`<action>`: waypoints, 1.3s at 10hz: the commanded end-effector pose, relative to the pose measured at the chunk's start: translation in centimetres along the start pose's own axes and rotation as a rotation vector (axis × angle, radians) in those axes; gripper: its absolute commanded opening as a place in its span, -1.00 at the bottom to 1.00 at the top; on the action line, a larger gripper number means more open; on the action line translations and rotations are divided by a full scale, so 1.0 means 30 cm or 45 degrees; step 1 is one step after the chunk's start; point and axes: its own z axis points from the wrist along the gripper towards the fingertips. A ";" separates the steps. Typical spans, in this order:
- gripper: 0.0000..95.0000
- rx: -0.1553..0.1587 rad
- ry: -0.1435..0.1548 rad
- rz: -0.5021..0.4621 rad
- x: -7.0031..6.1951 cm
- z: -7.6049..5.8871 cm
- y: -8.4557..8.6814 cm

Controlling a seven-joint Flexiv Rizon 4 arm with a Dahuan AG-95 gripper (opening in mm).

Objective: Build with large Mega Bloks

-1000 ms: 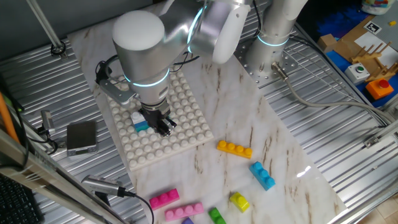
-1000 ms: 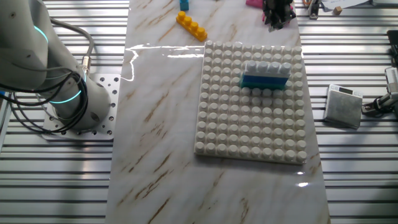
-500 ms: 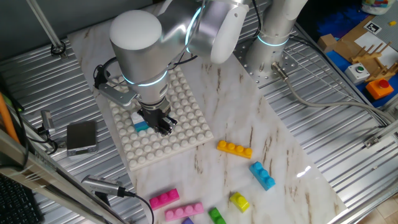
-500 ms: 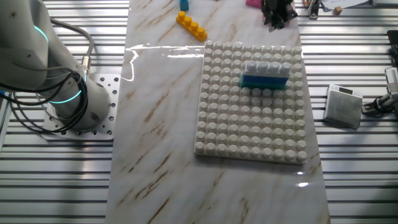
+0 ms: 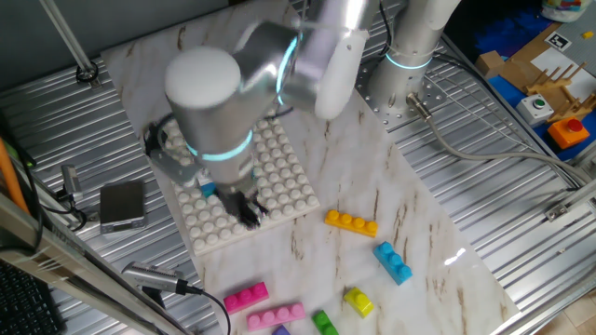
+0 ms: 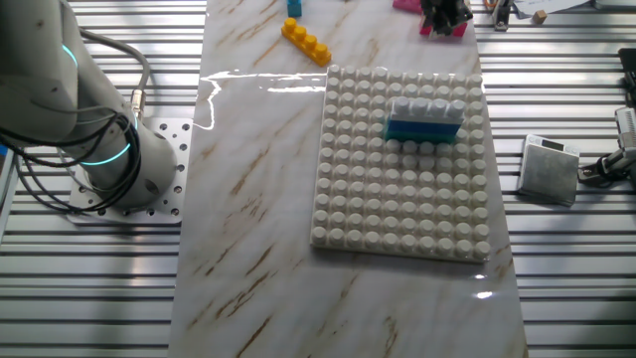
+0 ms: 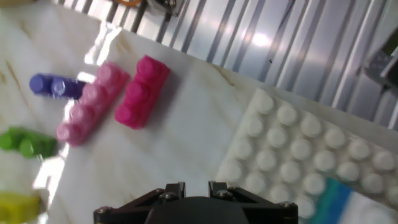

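A white brick (image 6: 425, 106) sits on a blue brick on a teal brick (image 6: 423, 130) on the white studded baseplate (image 6: 397, 209). My gripper (image 5: 248, 214) hangs open and empty over the baseplate's front edge, clear of that stack. In the hand view the gripper (image 7: 188, 185) looks down on a magenta brick (image 7: 142, 91) and a light pink brick (image 7: 93, 102) side by side on the marble. The baseplate's corner (image 7: 292, 149) and a bit of the teal brick (image 7: 329, 198) show at the right. The arm is motion-blurred in one fixed view.
Loose bricks lie on the marble: orange (image 5: 351, 222), blue (image 5: 393, 261), yellow (image 5: 358, 300), green (image 5: 324, 323), magenta (image 5: 245, 296), light pink (image 5: 275, 314) and a purple one (image 7: 55, 86). A grey box (image 5: 123, 204) lies on the metal slats left of the baseplate.
The arm has swung away from the white-on-blue-on-teal stack toward the baseplate's front edge and the pink bricks. The stack stays in place.
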 end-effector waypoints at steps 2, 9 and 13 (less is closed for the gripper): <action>-0.60 0.028 -0.016 0.064 -0.043 0.054 0.126; -0.60 0.004 -0.008 -0.013 -0.046 0.068 0.145; -0.20 -0.058 -0.060 0.002 -0.051 0.074 0.149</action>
